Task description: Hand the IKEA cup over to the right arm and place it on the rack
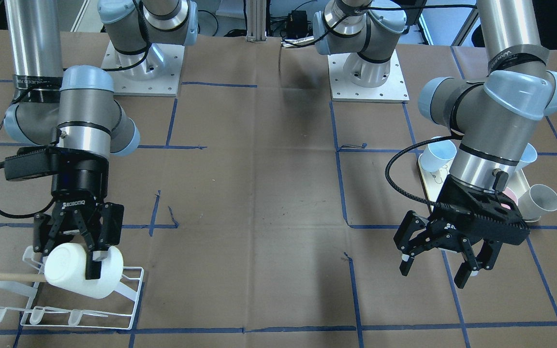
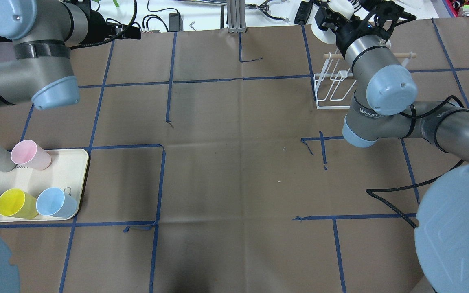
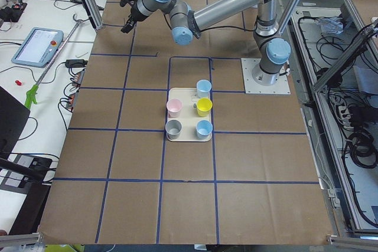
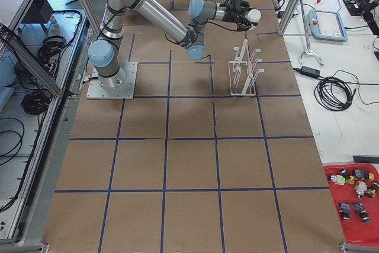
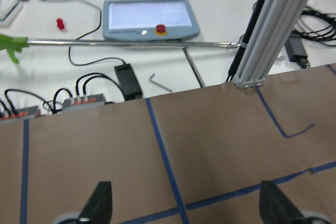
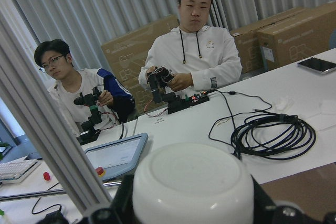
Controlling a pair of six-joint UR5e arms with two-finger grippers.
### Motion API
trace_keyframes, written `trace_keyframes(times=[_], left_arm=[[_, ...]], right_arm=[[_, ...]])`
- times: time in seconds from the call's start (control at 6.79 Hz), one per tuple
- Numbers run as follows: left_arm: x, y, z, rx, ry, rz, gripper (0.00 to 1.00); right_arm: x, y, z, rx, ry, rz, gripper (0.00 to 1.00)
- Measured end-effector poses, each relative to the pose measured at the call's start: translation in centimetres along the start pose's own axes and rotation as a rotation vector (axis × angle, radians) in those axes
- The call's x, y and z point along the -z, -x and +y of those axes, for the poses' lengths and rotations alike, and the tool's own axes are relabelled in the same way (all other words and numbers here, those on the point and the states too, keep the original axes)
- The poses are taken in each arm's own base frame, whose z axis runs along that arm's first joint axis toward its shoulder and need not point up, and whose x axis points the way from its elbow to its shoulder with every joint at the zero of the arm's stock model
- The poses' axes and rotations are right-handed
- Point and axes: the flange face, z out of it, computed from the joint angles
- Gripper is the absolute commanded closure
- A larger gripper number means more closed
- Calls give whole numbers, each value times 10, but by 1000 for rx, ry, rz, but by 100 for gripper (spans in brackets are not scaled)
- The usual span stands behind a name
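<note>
A white IKEA cup (image 1: 82, 270) lies on its side in my right gripper (image 1: 73, 263), which is shut on it. It hangs just over the white wire rack (image 1: 80, 309), close to the wooden dowel (image 1: 7, 277); I cannot tell whether they touch. From the side, the cup (image 4: 253, 15) sits above the rack (image 4: 243, 75). The cup's base (image 6: 191, 187) fills the lower right wrist view. My left gripper (image 1: 433, 275) is open and holds nothing, over bare paper in front of the tray. Its fingertips (image 5: 100, 205) show wide apart.
A cream tray (image 2: 71, 162) on the left arm's side holds several upright cups: grey, pink, yellow, blue. A metal post (image 5: 273, 30) stands at the table's far edge, with a teach pendant (image 5: 147, 19) and cables beyond. Two people sit behind that edge.
</note>
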Motion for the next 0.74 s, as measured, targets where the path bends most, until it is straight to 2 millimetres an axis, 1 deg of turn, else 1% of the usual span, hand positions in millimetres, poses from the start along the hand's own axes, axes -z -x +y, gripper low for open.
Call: trace_keyframes(times=[0.15, 0.29, 0.44, 0.59, 0.74], left_arm=[[1, -6, 1, 57, 141, -65, 1], [8, -16, 5, 94, 276, -124, 1], [22, -26, 10, 133, 398, -160, 1], [41, -36, 13, 177, 489, -178, 1], [57, -44, 14, 197, 531, -183, 1]], right_arm=[[-15, -16, -6, 44, -4, 33, 90], [-33, -27, -3, 91, -2, 47, 90], [-47, -34, 3, 150, 5, 54, 90], [-58, -42, 10, 209, 17, 60, 90], [-64, -49, 15, 253, 30, 66, 90]])
